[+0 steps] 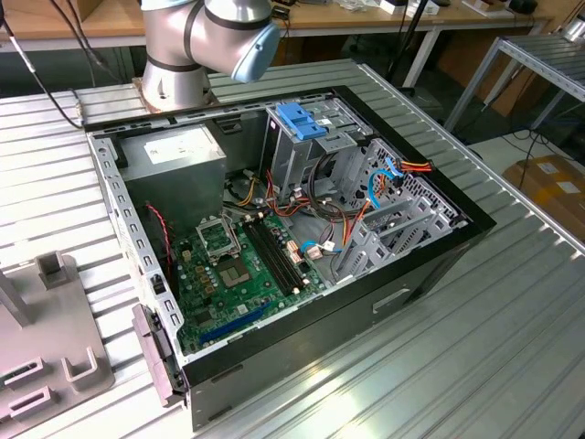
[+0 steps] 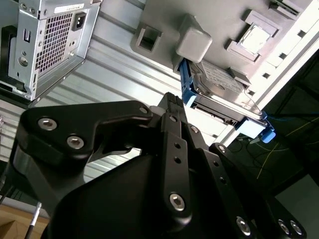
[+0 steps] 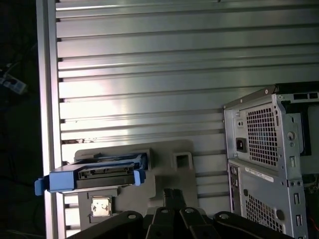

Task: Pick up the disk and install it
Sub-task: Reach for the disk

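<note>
Gripper [image 2: 171,99]: jaws drawn together, empty, near the disk [image 2: 219,85]. The disk sits in a grey holder plate [image 2: 164,15] on the slatted table, beyond it the computer case [image 3: 264,149]. Likely rigid, dense and shock-sensitive. Grip the blue carrier rails, clear of the connector.

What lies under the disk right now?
A grey fixture plate on the slatted table carries the disk. The contact beneath it is hidden by the disk itself.

Computer case [image 1: 302,352], grey fixture plate [image 1: 41,329]
</note>
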`<move>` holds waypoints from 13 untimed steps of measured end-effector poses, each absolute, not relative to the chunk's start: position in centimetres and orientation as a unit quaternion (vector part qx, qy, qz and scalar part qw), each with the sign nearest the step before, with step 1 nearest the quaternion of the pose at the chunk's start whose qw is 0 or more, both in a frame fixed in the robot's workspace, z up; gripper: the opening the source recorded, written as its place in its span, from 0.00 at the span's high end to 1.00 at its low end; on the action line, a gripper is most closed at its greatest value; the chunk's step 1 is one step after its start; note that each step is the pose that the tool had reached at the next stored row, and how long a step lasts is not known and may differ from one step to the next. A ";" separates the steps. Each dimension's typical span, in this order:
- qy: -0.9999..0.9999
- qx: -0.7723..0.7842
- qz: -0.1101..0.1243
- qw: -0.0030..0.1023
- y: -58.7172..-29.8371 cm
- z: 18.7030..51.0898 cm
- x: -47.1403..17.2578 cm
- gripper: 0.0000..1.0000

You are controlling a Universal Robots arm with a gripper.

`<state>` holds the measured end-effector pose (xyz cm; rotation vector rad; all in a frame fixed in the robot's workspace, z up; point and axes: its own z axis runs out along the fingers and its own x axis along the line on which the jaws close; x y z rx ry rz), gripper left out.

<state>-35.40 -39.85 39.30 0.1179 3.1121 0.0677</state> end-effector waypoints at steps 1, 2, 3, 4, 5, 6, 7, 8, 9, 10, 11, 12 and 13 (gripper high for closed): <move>0.999 0.038 0.022 0.013 -39.8 39.3 -35.6 0.89; 0.999 0.038 0.022 0.013 -39.8 39.3 -35.9 0.89; 0.999 0.038 0.022 0.013 -39.8 39.3 -36.1 0.89; 0.999 0.038 0.022 0.013 -39.8 39.3 -36.3 0.89; 0.999 0.038 0.022 0.013 -39.8 39.3 -36.7 0.89; 0.999 0.038 0.022 0.013 -39.8 39.3 -37.1 0.89; 0.999 0.038 0.022 0.013 -39.7 39.2 -37.5 0.89; 0.999 0.038 0.022 0.013 -39.7 39.2 -38.0 0.89; 0.999 0.038 0.022 0.013 -39.7 39.2 -38.3 0.89; 0.999 0.038 0.022 0.013 -39.7 39.2 -38.6 0.89; 0.999 0.038 0.022 0.013 -39.6 39.2 -39.1 0.89; 0.999 0.038 0.022 0.013 -39.5 39.2 -39.9 0.89; 0.999 0.038 0.021 0.013 -39.5 39.2 -40.3 0.89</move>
